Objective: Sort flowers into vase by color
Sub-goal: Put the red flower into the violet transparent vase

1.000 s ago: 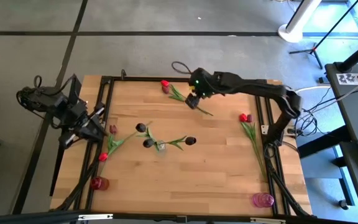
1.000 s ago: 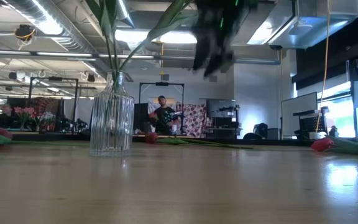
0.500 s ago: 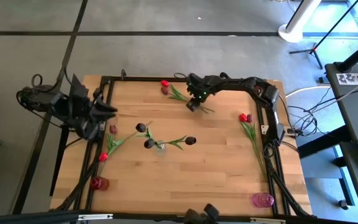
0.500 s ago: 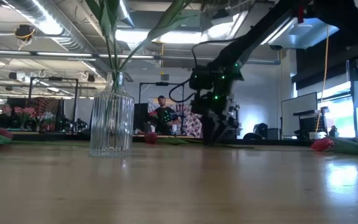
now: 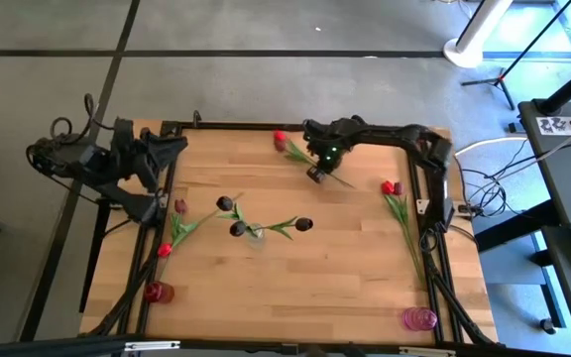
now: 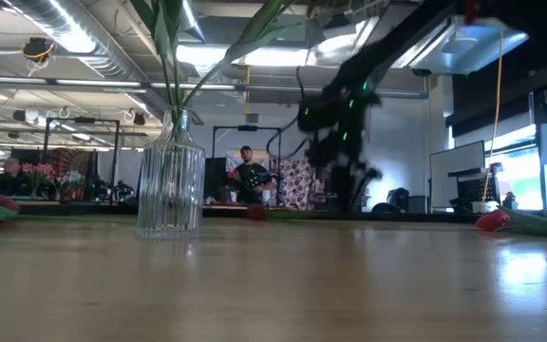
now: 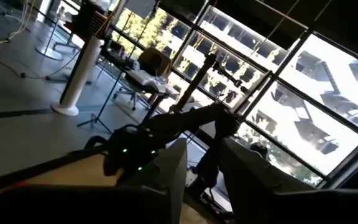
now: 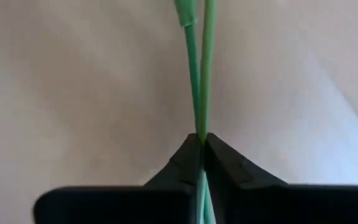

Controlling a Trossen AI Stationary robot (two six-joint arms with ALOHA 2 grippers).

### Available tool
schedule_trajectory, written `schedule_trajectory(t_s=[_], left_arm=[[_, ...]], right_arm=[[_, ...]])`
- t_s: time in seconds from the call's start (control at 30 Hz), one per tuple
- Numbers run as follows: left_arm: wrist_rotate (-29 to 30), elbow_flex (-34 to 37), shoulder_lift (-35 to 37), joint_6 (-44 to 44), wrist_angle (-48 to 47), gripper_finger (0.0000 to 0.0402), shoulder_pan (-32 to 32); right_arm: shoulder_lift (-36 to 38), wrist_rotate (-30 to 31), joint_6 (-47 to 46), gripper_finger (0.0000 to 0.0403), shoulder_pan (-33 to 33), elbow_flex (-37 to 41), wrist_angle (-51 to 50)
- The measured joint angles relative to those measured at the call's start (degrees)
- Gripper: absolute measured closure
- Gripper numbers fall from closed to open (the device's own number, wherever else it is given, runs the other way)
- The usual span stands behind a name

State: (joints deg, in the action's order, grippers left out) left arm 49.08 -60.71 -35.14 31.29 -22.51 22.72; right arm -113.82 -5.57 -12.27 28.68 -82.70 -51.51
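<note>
Red tulip (image 5: 282,137): far side of the table, stem pinched so it can be lifted.
Right gripper (image 5: 315,172): squeezed tight on the green stem (image 8: 199,93).
Vase (image 6: 170,176): mid-table, holds dark tulips.
Left gripper (image 7: 201,180): fingers apart, waiting at the left edge.

I am seeing three dark tulips (image 5: 225,203) standing in the clear ribbed vase (image 6: 170,176) mid-table, a red tulip (image 5: 282,138) lying near the far edge with its green stem (image 8: 196,74) pinched between dark fingers, another red one (image 5: 389,187) lying at the right side, and a mauve one (image 5: 179,206) lying at the left.
</note>
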Motion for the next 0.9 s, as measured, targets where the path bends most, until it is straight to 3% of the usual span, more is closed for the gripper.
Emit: schedule_trajectory(t_s=[0.23,0.33,0.5,0.7,0.9], left_arm=[[-0.49,0.00,0.14,-1.80,-3.24,0.0305,0.00],[-0.64,0.00,0.09,-1.76,-3.72,0.0305,0.02],[-4.84,0.00,0.13,-3.86,-5.10,0.0305,0.02],[-4.52,0.00,0.38,-8.87,-4.57,0.0305,0.02],[-2.83,0.00,0.33,-14.45,-2.40,0.0305,0.02]], right_arm=[[9.71,-1.02,-12.85,0.0385,-4.93,3.06,-16.98],[12.10,-1.60,-19.63,0.0384,-9.40,7.02,-17.58],[12.61,-9.14,-28.90,0.0369,-17.26,11.59,-17.17],[12.75,-9.41,-31.42,0.0283,-19.97,9.62,-16.67],[12.03,-0.60,-28.93,0.0192,-13.20,8.53,-3.52]])
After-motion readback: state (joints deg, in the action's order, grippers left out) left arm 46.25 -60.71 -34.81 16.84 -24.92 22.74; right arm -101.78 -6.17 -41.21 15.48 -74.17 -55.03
